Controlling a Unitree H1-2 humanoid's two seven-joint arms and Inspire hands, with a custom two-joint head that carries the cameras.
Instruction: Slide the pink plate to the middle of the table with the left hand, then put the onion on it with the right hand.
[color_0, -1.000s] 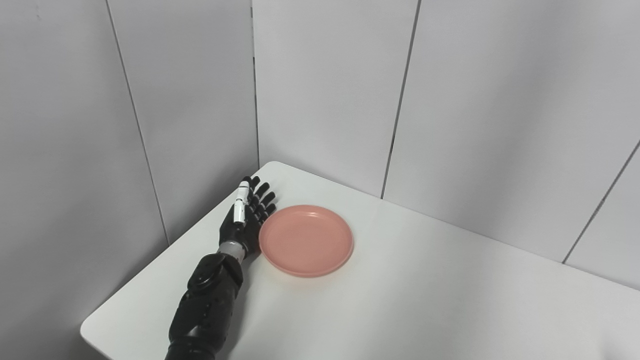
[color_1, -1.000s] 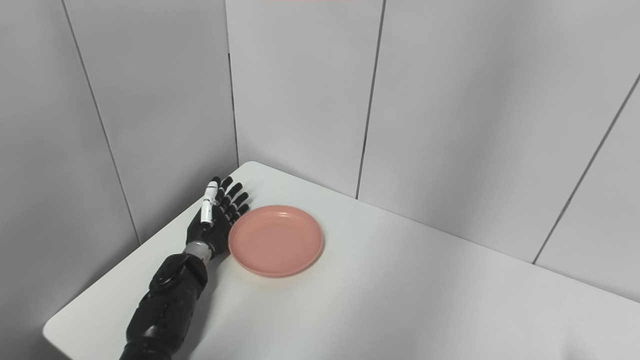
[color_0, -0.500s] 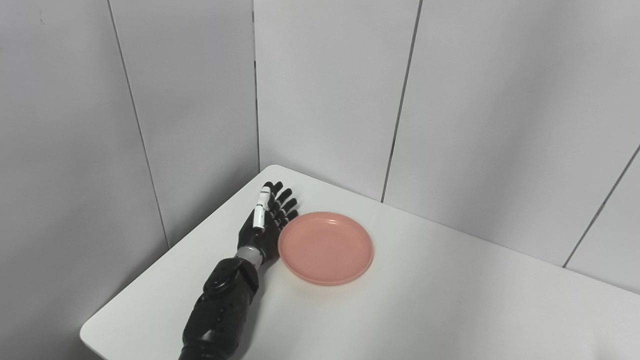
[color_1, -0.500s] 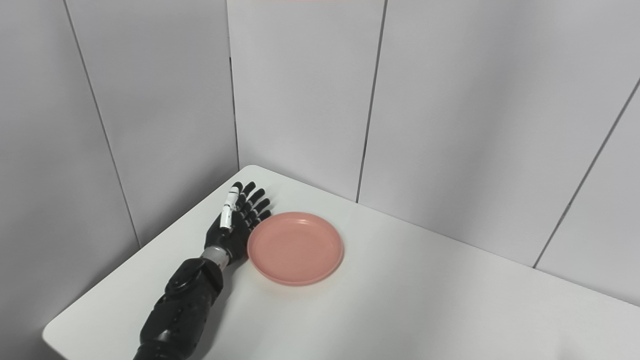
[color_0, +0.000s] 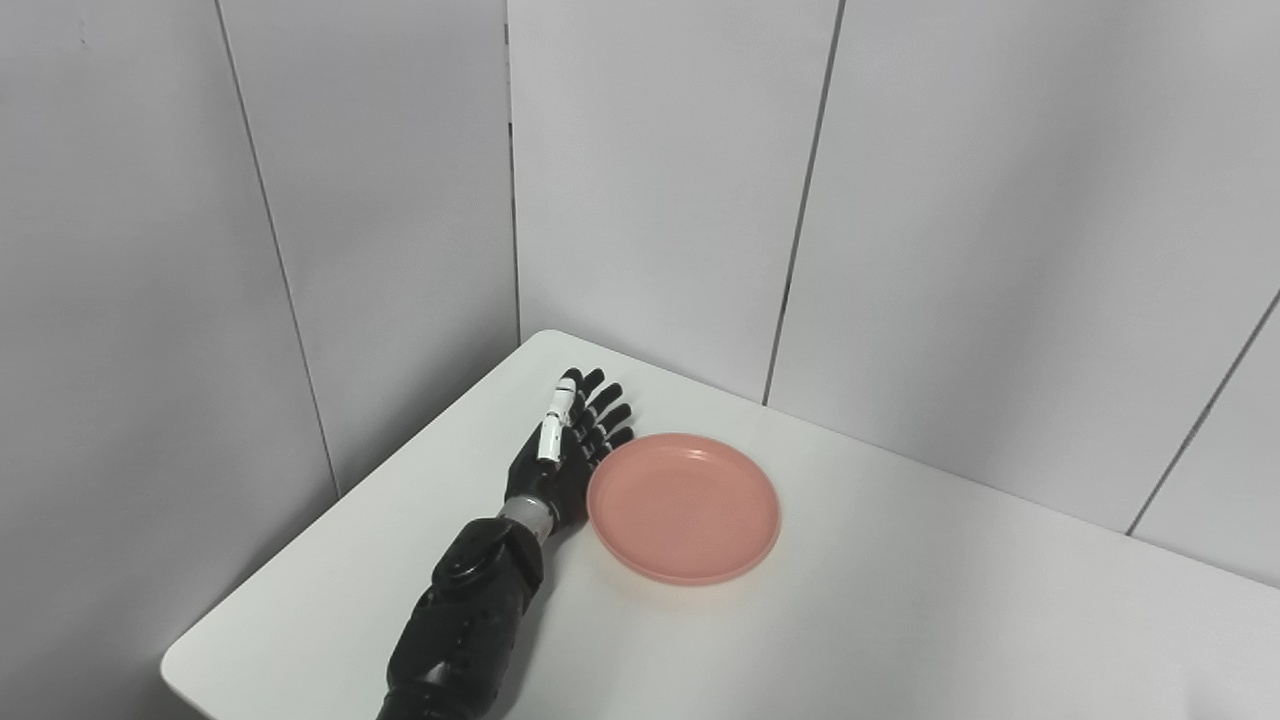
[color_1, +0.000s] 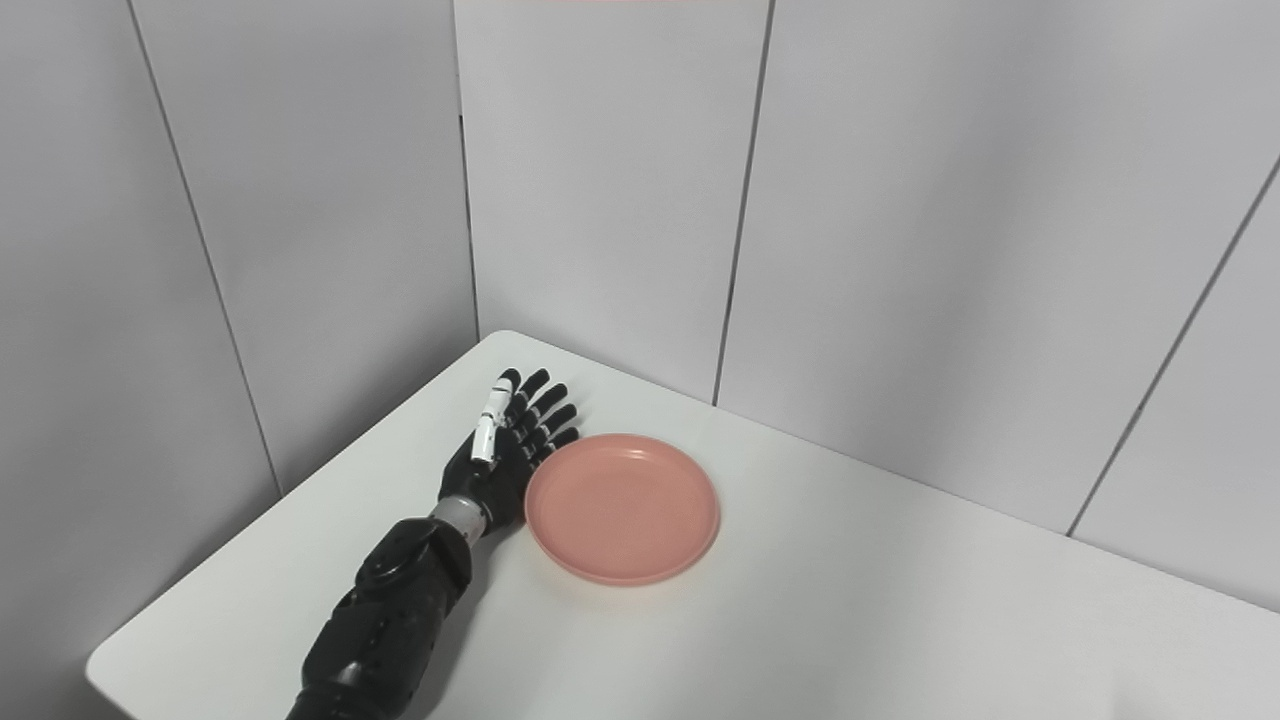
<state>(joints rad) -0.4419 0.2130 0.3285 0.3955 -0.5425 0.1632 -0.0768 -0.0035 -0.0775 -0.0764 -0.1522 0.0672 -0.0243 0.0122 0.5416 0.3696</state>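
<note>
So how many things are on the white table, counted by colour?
Pink: 1, the round pink plastic plate
Black: 1, the robot's black left hand, fingers spread, resting beside the plate
Total: 2 on the white table. No onion shows in either view.

A white table (color_0: 900, 620) is set into a corner of grey wall panels. On its left half, towards the far side, a pink plate (color_0: 684, 505) is laid flat and empty. Against the plate's left rim, the left hand (color_0: 562, 455) is rested edge-on, fingers extended.
</note>
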